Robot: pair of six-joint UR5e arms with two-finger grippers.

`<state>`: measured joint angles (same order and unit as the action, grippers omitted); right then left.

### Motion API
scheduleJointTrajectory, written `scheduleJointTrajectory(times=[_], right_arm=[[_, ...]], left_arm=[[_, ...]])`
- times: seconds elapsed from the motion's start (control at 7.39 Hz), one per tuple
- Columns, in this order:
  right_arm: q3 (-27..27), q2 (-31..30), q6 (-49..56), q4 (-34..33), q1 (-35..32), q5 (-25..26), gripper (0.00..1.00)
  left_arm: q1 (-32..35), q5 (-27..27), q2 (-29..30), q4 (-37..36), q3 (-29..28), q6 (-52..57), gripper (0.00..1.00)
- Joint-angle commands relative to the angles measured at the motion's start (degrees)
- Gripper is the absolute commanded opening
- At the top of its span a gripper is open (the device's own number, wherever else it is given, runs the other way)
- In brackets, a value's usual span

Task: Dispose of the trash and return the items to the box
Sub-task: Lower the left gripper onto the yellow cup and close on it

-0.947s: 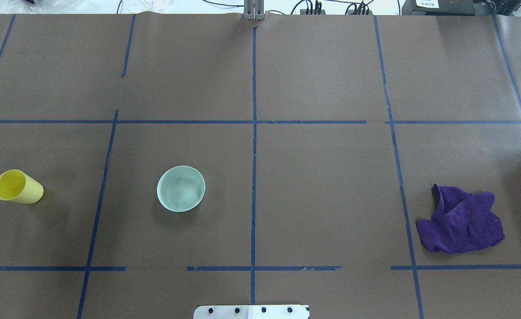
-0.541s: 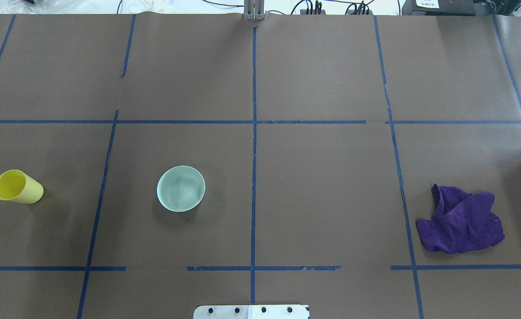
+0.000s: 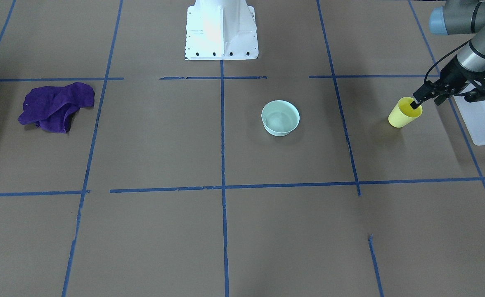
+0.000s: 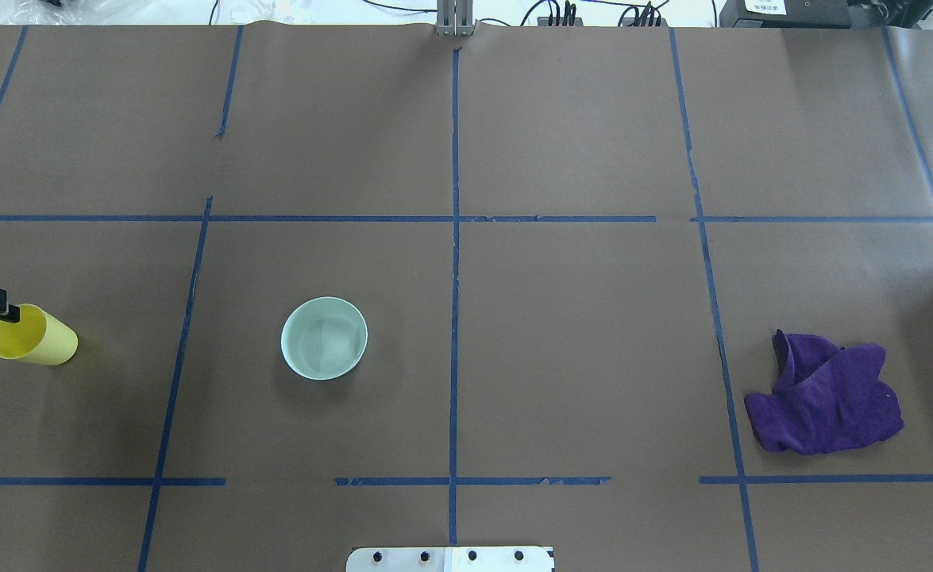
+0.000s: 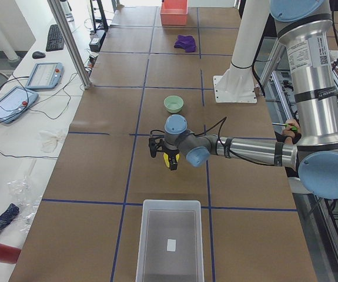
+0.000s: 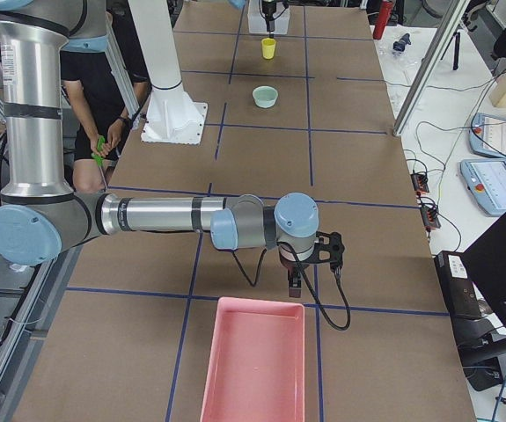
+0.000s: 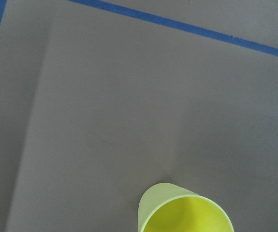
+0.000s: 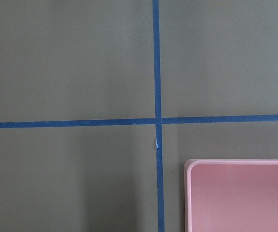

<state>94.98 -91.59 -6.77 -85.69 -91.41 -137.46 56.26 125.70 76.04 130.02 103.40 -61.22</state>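
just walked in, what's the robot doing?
The left claw, open, is at the rim of the upright yellow cup, one fingertip over its mouth; no grip yet. The mint bowl and purple cloth lie apart on the table. The translucent box sits beside the cup. The right claw hangs by the pink tray.

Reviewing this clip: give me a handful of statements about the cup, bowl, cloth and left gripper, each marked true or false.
1. The yellow cup stands upright on the table. True.
2. The bowl sits inside the white bin. False: it is on the table, between the cup and the cloth.
3. The left gripper has one finger at the cup's rim. True.
4. The purple cloth lies in the pink tray. False: it lies on the table.
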Motion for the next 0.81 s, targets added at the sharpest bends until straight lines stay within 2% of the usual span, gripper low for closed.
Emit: scheduleJointTrajectory(times=[0.0, 0.27, 0.41, 0.54, 0.68], right_arm=[[0.02, -0.08, 0.0, 0.0, 0.0, 0.0, 1.0], [0.02, -0.17, 0.0, 0.0, 0.0, -0.09, 1.0], [0.29, -0.08, 0.0, 0.0, -0.09, 0.0, 1.0], [0.38, -0.17, 0.0, 0.0, -0.09, 0.0, 1.0], [0.46, -0.17, 0.0, 0.0, -0.09, 0.0, 1.0]], left_arm=[[-1.49, -1.33, 0.16, 1.71, -1.96, -0.31, 0.98], [-5.25, -3.51, 0.6, 1.99, -2.59, -2.92, 0.98], [-6.67, -4.49, 0.69, 2.25, -2.68, -4.25, 0.86], [-6.69, -4.5, 0.6, 2.25, -2.59, -4.35, 0.58], [-6.69, -4.5, 0.6, 2.34, -2.59, -4.26, 0.24]])
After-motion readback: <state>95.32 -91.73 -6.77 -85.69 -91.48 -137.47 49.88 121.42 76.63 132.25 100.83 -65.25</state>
